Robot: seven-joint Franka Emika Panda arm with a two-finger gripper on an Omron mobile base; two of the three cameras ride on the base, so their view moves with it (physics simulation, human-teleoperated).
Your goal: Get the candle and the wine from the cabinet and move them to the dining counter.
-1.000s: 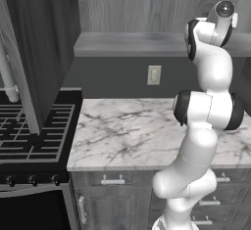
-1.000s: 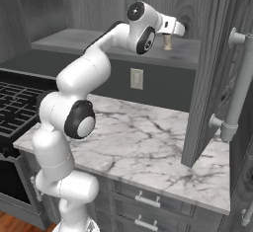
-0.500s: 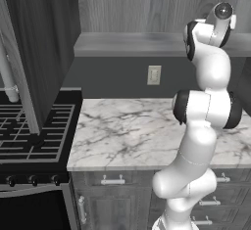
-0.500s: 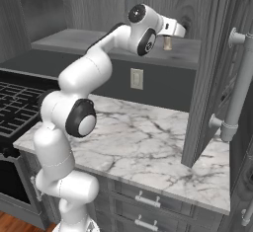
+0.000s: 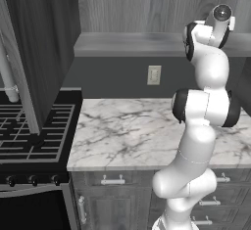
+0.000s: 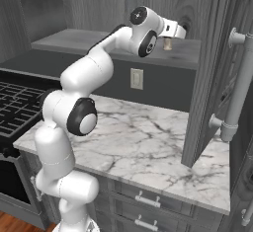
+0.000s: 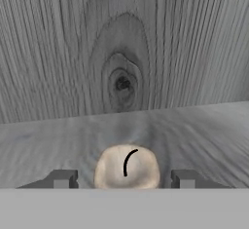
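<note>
Nearest, low in both base views, saw grey drawer fronts (image 6: 148,200) with short handles under a white marble desk (image 6: 148,142) veined in grey. Noted a black stove (image 5: 29,136) butted against the desk's left edge. Found a pale wall outlet (image 6: 136,78) above the desk's back edge, on the dark wall.

Higher up, made out the cabinet (image 6: 212,68), dark grey wood grain, with its doors swung open: one door (image 5: 34,53) hung over the stove and the other over the desk's right end, with a long pale tubular handle (image 6: 239,85) on it. Traced the white arm (image 6: 94,73) rising from in front of the desk and reaching over it, up to the cabinet's shelf (image 6: 74,41).

At the shelf, found the pincer (image 7: 122,180) partly open and straddling the candle (image 7: 127,167), one dark fingertip (image 7: 184,179) on each side. Saw a narrow strip of shelf between each tip and the wax, so no grip on anything. Placed the candle, a short beige-tan cylinder with a curved black wick, upright toward the right end of the shelf, well forward of its back edge.

Farthest, saw the cabinet's back wall (image 7: 121,84), grey grain with a dark knot straight behind the candle.
</note>
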